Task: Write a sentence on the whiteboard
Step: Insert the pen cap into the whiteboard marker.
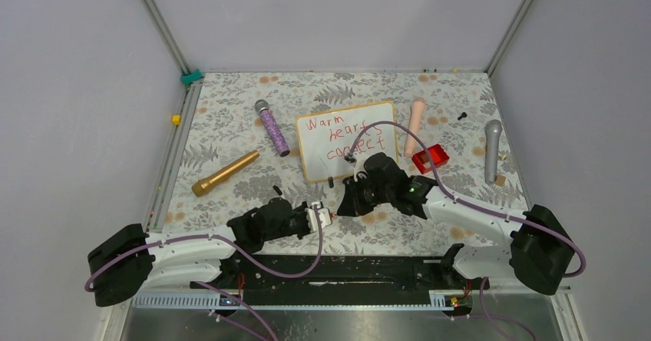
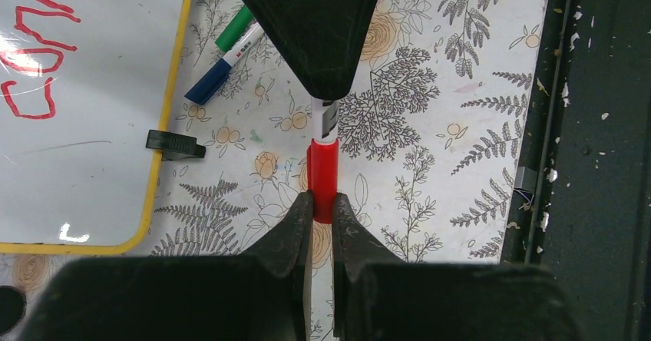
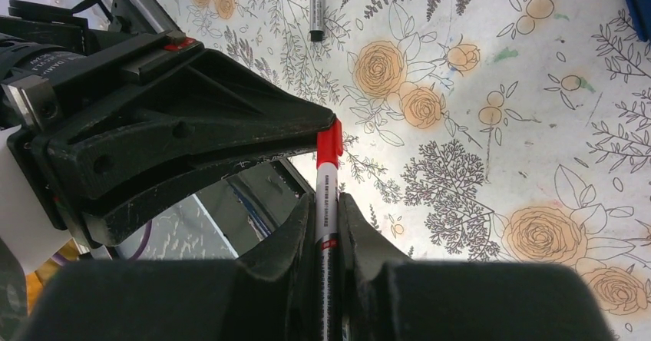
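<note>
The whiteboard (image 1: 315,164), yellow-framed, lies at mid-table with the sentence (image 1: 345,134) "Warm hearts connect" in red on it. Its corner (image 2: 92,164), some red letters (image 2: 31,57) and a black clip foot (image 2: 175,144) show in the left wrist view. In front of the board the grippers meet tip to tip. My left gripper (image 1: 326,218) (image 2: 322,199) is shut on the red cap (image 2: 322,172) (image 3: 330,143). My right gripper (image 1: 343,206) (image 3: 328,203) is shut on the white marker body (image 3: 326,187). The cap sits on the marker's end.
A green marker (image 2: 238,30) and a blue marker (image 2: 219,72) lie by the board's near edge, and a dark pen (image 3: 316,7) lies close by. A purple microphone (image 1: 272,127), gold microphone (image 1: 226,173), grey microphone (image 1: 492,149), red box (image 1: 430,158) and pink handle (image 1: 415,122) surround the board.
</note>
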`<state>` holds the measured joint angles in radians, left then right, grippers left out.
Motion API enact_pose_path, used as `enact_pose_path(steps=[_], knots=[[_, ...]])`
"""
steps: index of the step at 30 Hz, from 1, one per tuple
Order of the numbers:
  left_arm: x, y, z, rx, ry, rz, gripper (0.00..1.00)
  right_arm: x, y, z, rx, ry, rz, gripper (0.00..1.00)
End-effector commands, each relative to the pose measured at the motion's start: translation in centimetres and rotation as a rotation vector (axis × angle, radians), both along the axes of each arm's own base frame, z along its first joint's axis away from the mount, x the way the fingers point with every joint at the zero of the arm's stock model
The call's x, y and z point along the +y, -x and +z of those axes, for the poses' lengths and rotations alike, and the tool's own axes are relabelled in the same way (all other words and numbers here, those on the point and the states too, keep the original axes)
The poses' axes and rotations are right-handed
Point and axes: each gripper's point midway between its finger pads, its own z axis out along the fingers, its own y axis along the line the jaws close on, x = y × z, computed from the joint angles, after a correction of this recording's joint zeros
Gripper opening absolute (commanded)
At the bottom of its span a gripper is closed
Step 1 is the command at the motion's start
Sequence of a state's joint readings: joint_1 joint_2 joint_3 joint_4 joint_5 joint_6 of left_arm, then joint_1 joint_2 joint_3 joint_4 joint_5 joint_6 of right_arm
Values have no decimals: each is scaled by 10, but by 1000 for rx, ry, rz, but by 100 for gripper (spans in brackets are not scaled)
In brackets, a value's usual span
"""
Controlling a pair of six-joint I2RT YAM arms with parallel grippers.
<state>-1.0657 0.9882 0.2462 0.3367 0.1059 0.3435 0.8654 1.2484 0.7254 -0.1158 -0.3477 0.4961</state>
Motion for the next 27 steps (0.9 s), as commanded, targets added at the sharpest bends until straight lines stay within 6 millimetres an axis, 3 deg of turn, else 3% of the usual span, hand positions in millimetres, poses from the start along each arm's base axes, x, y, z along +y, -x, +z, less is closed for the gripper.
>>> enact_pose_path(steps=[1, 11, 18, 23, 27], knots=[[-29, 3, 63, -76, 226, -77, 0, 22, 6, 19, 1, -77, 27, 0], [-29, 3, 70, -56, 260, -55, 0, 17, 9, 10, 2, 93, 17, 0], [-28, 7, 86, -57, 334, -64, 0, 30, 13, 4, 33, 61, 11, 0], [-38, 11, 87, 37, 362, -60, 0, 12, 2, -1, -51, 242, -29, 0], [-48, 7, 85, 76, 426, -41, 0, 6, 8, -4, -22, 294, -4, 0]])
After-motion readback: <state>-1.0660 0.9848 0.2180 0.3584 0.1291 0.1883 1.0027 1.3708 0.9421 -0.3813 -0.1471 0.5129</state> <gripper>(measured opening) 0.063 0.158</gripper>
